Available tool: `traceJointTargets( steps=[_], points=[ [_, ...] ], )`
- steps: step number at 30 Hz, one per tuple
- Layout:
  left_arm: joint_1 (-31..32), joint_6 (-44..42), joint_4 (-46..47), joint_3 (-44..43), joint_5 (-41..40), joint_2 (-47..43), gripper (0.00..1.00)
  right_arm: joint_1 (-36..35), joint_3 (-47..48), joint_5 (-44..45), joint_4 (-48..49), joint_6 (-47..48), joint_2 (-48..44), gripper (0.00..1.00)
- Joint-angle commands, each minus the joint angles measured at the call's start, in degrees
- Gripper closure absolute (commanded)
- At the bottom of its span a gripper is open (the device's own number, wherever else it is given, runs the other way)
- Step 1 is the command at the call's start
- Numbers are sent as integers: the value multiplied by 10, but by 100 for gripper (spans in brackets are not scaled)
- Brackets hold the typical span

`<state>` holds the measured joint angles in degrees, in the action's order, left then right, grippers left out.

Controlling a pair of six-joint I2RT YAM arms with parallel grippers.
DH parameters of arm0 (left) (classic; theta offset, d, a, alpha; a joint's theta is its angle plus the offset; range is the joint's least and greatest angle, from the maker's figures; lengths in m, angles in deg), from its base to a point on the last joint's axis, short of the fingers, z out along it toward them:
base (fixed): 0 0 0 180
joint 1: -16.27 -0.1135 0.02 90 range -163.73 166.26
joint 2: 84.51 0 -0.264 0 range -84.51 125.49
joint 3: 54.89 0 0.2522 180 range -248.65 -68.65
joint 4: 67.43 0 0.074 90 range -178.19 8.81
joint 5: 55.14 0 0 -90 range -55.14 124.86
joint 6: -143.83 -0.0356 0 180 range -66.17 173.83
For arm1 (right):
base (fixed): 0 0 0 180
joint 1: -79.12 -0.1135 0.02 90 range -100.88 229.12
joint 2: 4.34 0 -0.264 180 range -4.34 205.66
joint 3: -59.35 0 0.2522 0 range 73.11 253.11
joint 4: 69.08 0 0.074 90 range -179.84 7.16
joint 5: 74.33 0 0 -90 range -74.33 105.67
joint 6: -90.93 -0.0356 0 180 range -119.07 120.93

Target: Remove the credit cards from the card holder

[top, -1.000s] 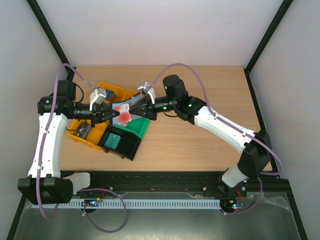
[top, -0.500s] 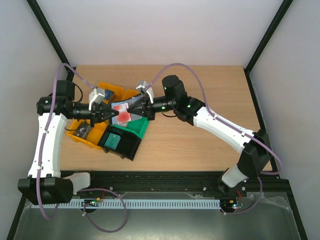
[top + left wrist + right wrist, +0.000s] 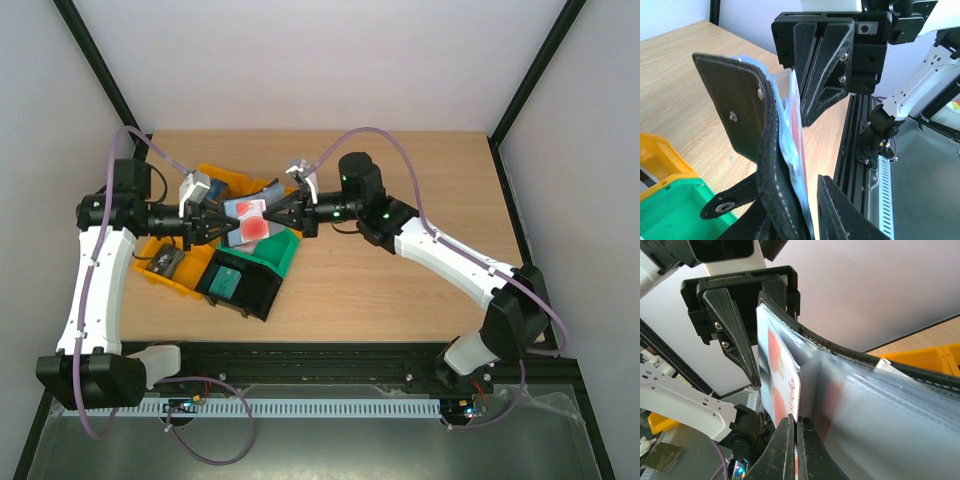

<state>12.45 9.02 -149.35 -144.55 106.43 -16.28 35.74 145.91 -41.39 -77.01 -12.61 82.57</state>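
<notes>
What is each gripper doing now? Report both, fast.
Left gripper: jaws around the small black bifold card holder; whether it grips cannot be told.
Right gripper: shut on the edge of a thin red-and-white credit card.

Black, white-stitched card holder, pale blue pockets; red-and-white credit card; yellow bin, green bin.
</notes>
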Motion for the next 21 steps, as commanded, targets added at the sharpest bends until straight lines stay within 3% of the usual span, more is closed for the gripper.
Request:
traceJointTargets(
  steps=[1,6,21],
  points=[
    [1,8,7,8,24,-11,82,11,-3,6,41,-7,-32,98],
    [-1,18,16,9,21,-12,97,16,0,17,16,10,-35,98],
    [-7,48,43,11,5,-12,98,49,-16,54,-40,43,-61,98]
  ],
)
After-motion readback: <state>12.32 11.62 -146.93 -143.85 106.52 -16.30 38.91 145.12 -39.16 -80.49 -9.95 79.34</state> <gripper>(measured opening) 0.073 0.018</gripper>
